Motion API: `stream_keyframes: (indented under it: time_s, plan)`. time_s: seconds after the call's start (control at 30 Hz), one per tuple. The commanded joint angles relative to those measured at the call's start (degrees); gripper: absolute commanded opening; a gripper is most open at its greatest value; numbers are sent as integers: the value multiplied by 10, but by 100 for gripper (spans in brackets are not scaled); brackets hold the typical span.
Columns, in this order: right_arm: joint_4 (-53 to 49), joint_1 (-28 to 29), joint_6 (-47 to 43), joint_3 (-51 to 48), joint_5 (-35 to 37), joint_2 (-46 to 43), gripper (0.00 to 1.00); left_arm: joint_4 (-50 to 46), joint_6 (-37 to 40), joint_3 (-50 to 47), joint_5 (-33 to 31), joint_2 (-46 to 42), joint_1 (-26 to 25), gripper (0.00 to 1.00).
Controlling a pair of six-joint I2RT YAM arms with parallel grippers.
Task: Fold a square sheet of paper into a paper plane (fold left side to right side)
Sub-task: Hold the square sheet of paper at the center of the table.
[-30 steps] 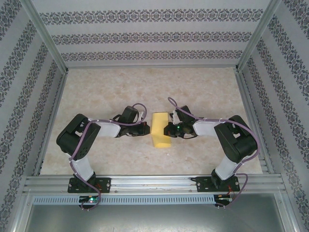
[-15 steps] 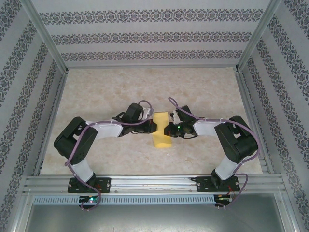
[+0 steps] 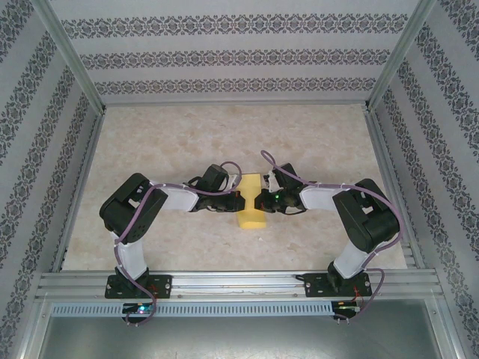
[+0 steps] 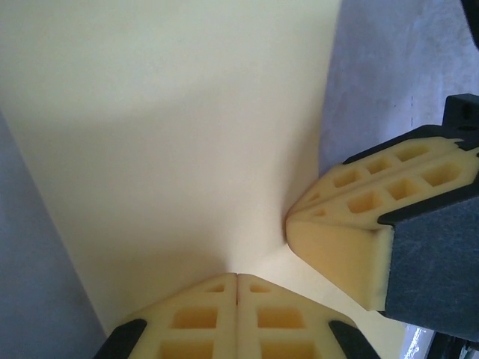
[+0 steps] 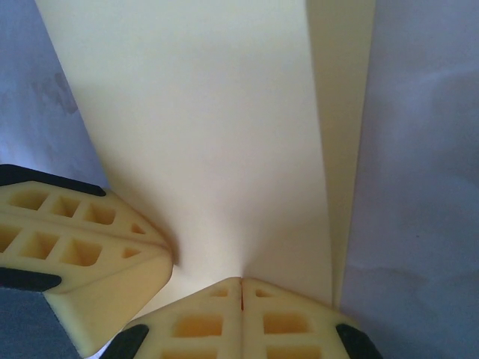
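Centre frame, the paper (image 3: 251, 218) lies lengthwise top-to-bottom between the left gripper (image 3: 239, 199) and right gripper (image 3: 259, 202), both clenched empty, tips pressing it

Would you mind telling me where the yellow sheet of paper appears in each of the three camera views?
Top external: the yellow sheet lies near the centre, a gripper tip over it from each side.
Left wrist: the sheet fills the upper left and centre.
Right wrist: the sheet fills the centre, top to bottom.
Shared landmark: the shut left gripper and right gripper, tips close together on the sheet.
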Motion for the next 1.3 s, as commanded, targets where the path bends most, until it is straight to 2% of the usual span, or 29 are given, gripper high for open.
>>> stream_keyframes:
  time_s: [0.0, 0.4, 0.63, 0.9, 1.27]
  plan:
    - [-71, 0, -5, -11, 44, 8, 0, -20, 14, 6, -4, 13, -6, 0]
    - [-14, -5, 11, 20, -13, -44, 0, -29, 17, 1, -14, 17, -7, 0]
    - [38, -2, 33, 45, -32, -5, 0, -29, 17, 3, -13, 18, -8, 0]
    - [67, 6, 49, 80, -33, 67, 0, -31, 17, 5, -12, 19, -8, 0]
    - [26, 1, 51, 63, 30, 102, 0, -50, 16, -9, -6, -2, -13, 0]
